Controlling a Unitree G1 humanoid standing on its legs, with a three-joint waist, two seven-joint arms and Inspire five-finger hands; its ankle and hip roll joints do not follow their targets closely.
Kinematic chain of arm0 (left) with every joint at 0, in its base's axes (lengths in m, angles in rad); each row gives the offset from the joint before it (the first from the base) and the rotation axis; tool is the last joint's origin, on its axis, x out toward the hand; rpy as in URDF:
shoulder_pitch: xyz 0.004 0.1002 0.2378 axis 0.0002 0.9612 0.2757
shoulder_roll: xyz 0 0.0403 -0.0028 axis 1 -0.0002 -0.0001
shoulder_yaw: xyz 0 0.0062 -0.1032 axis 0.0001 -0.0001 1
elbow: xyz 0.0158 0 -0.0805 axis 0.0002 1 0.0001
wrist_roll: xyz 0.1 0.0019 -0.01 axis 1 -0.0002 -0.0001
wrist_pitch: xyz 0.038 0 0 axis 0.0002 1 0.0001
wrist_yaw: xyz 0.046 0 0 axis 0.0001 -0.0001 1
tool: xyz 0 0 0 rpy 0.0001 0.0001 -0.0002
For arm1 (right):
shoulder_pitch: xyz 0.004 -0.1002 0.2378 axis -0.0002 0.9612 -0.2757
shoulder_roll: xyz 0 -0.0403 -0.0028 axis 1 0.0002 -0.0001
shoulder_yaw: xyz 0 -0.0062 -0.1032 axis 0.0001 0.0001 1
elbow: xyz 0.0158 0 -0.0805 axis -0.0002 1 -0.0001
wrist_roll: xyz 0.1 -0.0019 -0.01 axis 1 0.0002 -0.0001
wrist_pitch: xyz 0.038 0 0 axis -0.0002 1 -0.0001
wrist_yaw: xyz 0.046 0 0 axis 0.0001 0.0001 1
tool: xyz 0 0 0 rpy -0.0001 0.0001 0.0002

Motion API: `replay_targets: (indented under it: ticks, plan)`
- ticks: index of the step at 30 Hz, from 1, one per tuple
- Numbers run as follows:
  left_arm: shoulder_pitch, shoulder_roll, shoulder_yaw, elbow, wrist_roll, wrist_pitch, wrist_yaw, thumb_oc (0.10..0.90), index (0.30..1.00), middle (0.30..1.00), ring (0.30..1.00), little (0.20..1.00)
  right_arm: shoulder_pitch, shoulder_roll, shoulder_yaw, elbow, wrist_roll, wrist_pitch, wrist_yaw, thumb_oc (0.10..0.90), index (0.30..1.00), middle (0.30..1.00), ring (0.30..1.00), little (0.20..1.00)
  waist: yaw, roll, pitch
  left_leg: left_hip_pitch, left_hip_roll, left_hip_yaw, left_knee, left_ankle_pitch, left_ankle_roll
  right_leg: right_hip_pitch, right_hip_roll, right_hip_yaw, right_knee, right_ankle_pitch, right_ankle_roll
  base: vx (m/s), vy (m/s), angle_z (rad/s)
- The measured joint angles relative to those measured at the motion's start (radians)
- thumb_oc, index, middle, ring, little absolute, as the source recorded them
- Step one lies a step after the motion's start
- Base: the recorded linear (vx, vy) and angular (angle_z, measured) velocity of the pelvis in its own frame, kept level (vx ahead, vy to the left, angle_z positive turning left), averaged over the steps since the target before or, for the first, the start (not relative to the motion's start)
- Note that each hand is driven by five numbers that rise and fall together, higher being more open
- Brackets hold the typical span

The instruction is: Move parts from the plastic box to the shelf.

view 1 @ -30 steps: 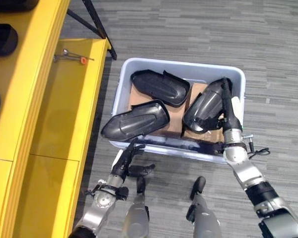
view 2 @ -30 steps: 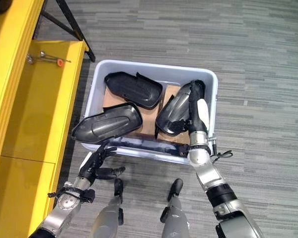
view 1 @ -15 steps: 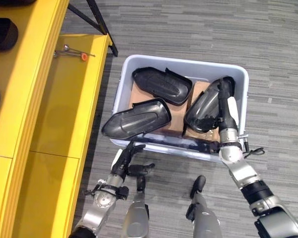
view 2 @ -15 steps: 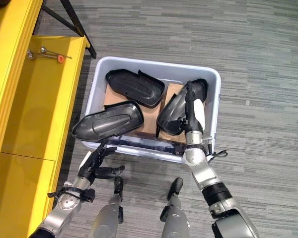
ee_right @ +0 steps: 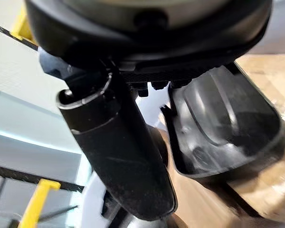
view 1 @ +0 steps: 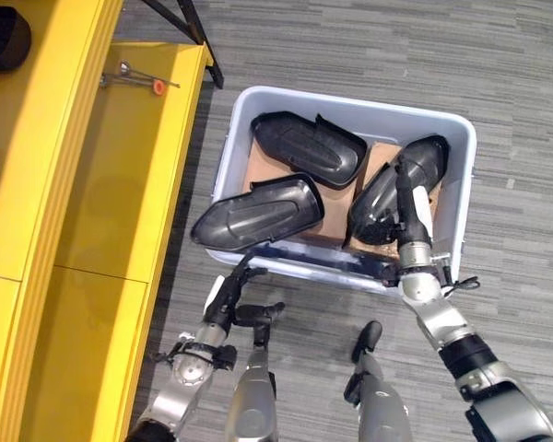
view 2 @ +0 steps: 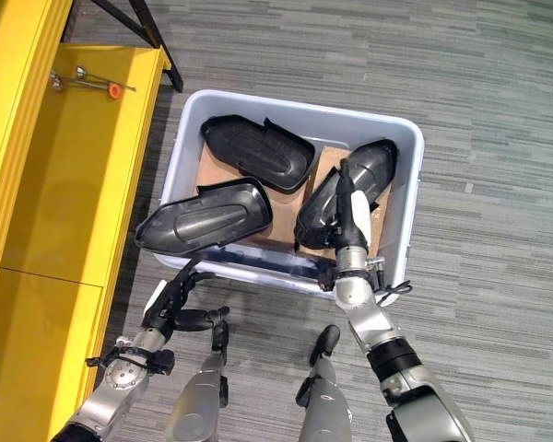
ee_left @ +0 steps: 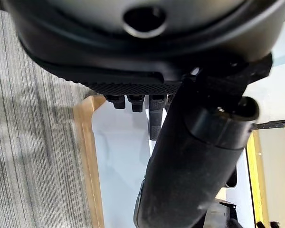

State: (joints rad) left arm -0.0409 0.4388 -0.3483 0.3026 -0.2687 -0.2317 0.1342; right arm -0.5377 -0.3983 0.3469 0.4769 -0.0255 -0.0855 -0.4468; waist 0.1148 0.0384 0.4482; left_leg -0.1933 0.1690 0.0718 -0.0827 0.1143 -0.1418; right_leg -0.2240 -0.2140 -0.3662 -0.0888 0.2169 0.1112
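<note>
Three black moulded parts are in the plastic box (view 1: 461, 175) on the carpet. One part (view 1: 306, 147) lies at the far side. A second part (view 1: 255, 211) rests across the near-left corner, and its pointed end sticks out over the rim toward the yellow shelf (view 1: 92, 193). The third part (view 1: 396, 189) leans at the right side of the box, on brown cardboard.

The right hand (view 1: 407, 198) has moved further into the box during the last second and now lies along this third part. In the right wrist view the thumb stands straight beside the part's hollow underside, and the short ends of the fingers touch its edge, but I cannot tell if they already close around it. I think the grasp is being prepared, not finished.

The left hand (view 1: 229, 293) stays below the near rim, just under the overhanging part, with fingers relaxed and not holding anything.

On the shelf lies a small tool (view 1: 138, 81) with an orange tip. Similar black parts already lie on the upper shelf.
</note>
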Motion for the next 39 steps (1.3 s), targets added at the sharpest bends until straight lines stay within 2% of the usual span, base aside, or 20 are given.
replay_targets:
  ticks: [10,21,29,36,37,38,39]
  plan:
    - [-0.017,0.011,-0.001,-0.001,-0.001,-0.015,0.014,0.900,1.000,1.000,1.000,1.000,-0.030,-0.002,0.011,0.091,0.000,0.019,-0.003,0.900,1.000,1.000,1.000,1.000,0.009,0.008,0.016,-0.017,-0.003,-0.006,0.000,0.001,0.000,-0.012,-0.004,-0.006,0.000,0.000,0.000,0.00,0.000,0.00]
    - [-0.029,0.010,-0.002,-0.040,0.000,-0.042,0.014,0.900,1.000,1.000,1.000,1.000,-0.115,-0.050,-0.006,0.165,-0.014,0.036,-0.062,0.900,1.000,1.000,1.000,1.000,0.018,0.053,0.056,-0.068,-0.008,-0.027,0.000,0.011,0.001,-0.048,-0.009,-0.028,0.000,0.001,0.000,0.00,0.004,0.05]
    - [-0.039,0.010,-0.002,-0.040,0.000,-0.054,0.030,0.900,1.000,1.000,1.000,1.000,-0.158,-0.058,-0.007,0.209,-0.053,0.042,-0.116,0.900,1.000,1.000,1.000,1.000,0.019,0.055,0.057,-0.090,-0.016,-0.026,0.000,0.012,0.003,-0.069,-0.019,-0.028,0.000,0.002,0.001,0.00,0.000,0.00]
    - [-0.060,0.010,-0.014,-0.039,-0.002,-0.055,0.055,0.900,1.000,1.000,1.000,1.000,-0.243,-0.044,0.034,0.368,-0.082,0.026,-0.137,0.900,1.000,1.000,1.000,1.000,0.022,0.055,0.057,-0.105,-0.019,-0.028,0.000,0.014,0.006,-0.083,-0.022,-0.028,0.000,0.004,0.002,0.00,0.000,0.00]
    - [-0.062,0.010,-0.015,-0.040,-0.002,-0.055,0.056,0.900,1.000,1.000,1.000,1.000,-0.265,-0.040,0.041,0.413,-0.089,0.021,-0.139,0.800,0.860,0.860,0.860,0.860,0.022,0.055,0.057,-0.105,-0.020,-0.029,0.000,0.015,0.006,-0.083,-0.023,-0.029,0.000,0.004,0.002,0.00,0.000,0.00]
    - [-0.063,0.010,-0.016,-0.039,-0.002,-0.055,0.057,0.900,1.000,1.000,1.000,1.000,-0.282,-0.033,0.042,0.456,-0.089,0.016,-0.138,0.743,0.780,0.780,0.780,0.780,0.022,0.055,0.057,-0.105,-0.021,-0.029,0.000,0.015,0.006,-0.083,-0.022,-0.029,0.000,0.004,0.002,0.00,0.000,0.00]
    - [-0.065,0.010,-0.016,-0.037,-0.002,-0.055,0.057,0.900,1.000,1.000,1.000,1.000,-0.295,-0.029,0.045,0.484,-0.089,0.003,-0.138,0.633,0.627,0.627,0.627,0.627,0.022,0.055,0.057,-0.105,-0.021,-0.030,0.000,0.016,0.005,-0.083,-0.022,-0.029,0.000,0.004,0.002,0.00,0.000,0.00]
